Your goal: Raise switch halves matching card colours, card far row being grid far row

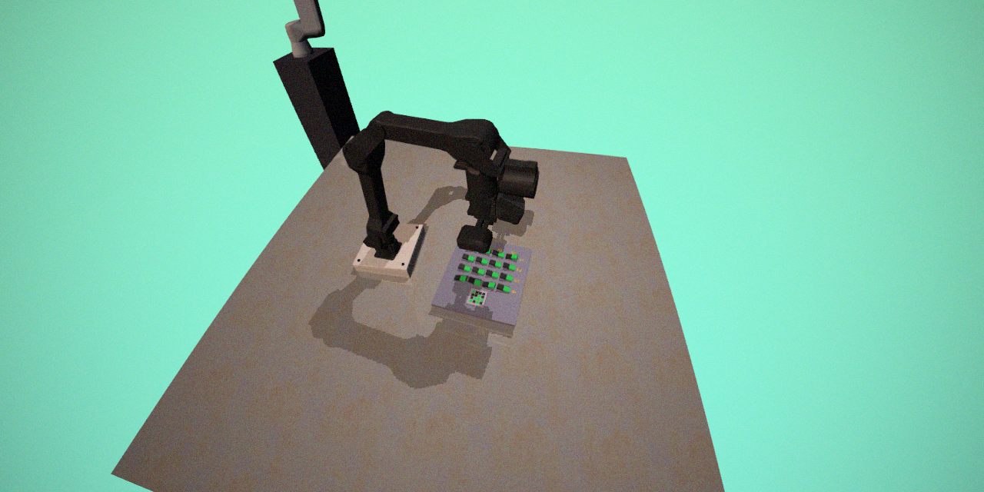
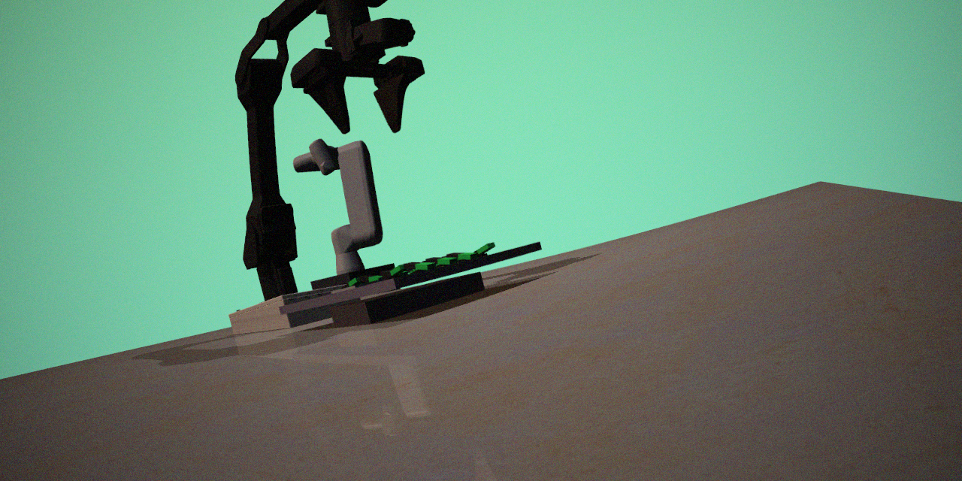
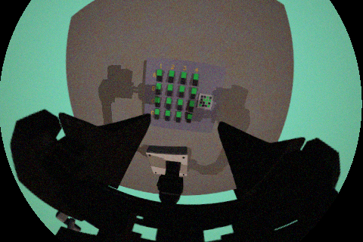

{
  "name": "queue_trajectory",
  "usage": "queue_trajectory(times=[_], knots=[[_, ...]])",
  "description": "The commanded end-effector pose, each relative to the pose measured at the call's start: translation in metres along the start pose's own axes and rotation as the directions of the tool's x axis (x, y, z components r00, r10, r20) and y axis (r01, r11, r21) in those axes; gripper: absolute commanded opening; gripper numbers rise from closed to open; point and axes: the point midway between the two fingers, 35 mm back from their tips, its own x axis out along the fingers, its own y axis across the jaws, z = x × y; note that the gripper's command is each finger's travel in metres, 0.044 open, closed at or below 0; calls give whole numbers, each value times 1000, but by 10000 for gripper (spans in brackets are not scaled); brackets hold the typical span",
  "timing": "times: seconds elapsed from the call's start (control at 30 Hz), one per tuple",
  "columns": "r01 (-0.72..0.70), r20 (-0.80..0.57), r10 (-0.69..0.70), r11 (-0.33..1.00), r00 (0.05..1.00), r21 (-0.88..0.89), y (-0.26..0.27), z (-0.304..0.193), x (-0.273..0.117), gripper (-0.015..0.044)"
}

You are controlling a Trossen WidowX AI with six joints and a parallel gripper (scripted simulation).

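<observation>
While hovering well above the lavender switch panel (image 1: 495, 315) (image 2: 511, 254) (image 3: 212, 72), spreads the black parallel-jaw gripper (image 1: 492, 226) (image 2: 371, 132) (image 3: 184, 122) wide open, grasping nothing. Carries on that panel four rows of four green-and-dark-grey rocker switches (image 1: 491, 274) (image 2: 444, 261) (image 3: 181, 91), with orange numerals beyond the far row. Shows the small patterned card (image 1: 477, 297) (image 3: 205, 101) just right of the grid. Lies on the brown table (image 1: 584, 386) (image 2: 673, 343) (image 3: 181, 19), near the arm's pale base plate (image 1: 374, 267) (image 2: 258, 318) (image 3: 183, 162).
</observation>
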Motion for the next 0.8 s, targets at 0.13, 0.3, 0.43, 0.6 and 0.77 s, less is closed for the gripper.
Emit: queue_trajectory(times=[0.13, 0.3, 0.43, 0.6, 0.77], knots=[[21, -24, -22, 1000, 999, -18, 20, 20, 30, 269], [-5, -20, 5, 1000, 1000, 8, 70, 55, 90, 137], [-11, -19, 11, 1000, 1000, 14, 78, 58, 99, 32], [-11, -19, 11, 1000, 1000, 14, 78, 58, 99, 0], [-11, -45, 11, 1000, 999, 14, 78, 58, 134, 0]])
